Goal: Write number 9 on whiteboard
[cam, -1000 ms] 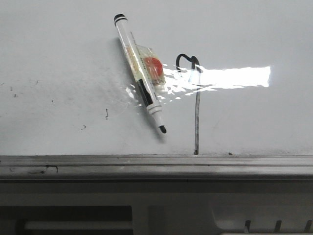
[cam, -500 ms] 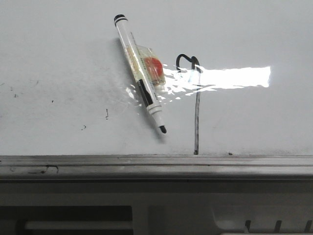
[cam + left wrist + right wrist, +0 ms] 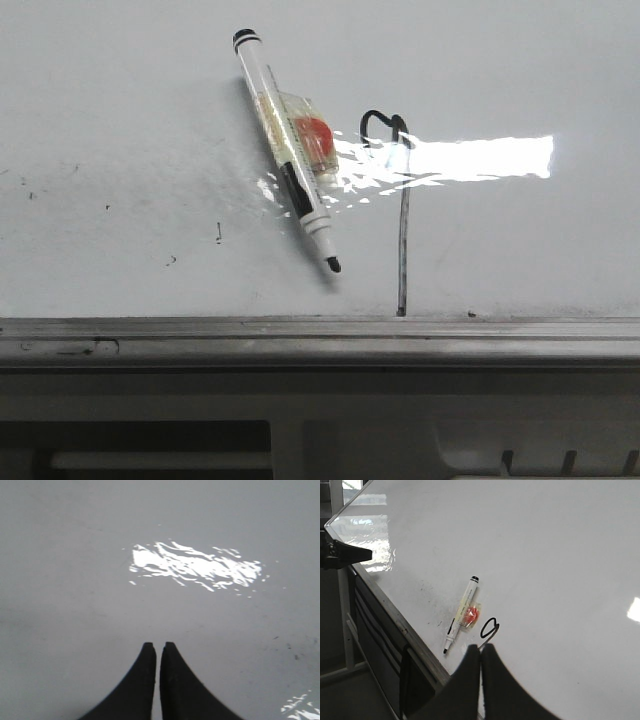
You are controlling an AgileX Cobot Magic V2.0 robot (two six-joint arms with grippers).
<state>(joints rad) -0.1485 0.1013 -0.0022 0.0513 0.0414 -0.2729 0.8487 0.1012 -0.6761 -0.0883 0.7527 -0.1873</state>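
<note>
You have one whiteboard [image 3: 120, 90] with one grey metal edge rail [image 3: 300, 335] along its near side, and on it lies one uncapped marker [image 3: 285, 150] with one small clear tag carrying a red-orange patch [image 3: 312, 138] attached to its barrel. You can count one drawn number 9 [image 3: 400, 215], a single stroke with a hooked loop on top, plus several small stray black specks [image 3: 218, 233] to the left of the marker, too small to count exactly. You have two grippers in view, one left gripper [image 3: 158, 647] and one right gripper [image 3: 480, 649], each with two dark fingers pressed together.
</note>
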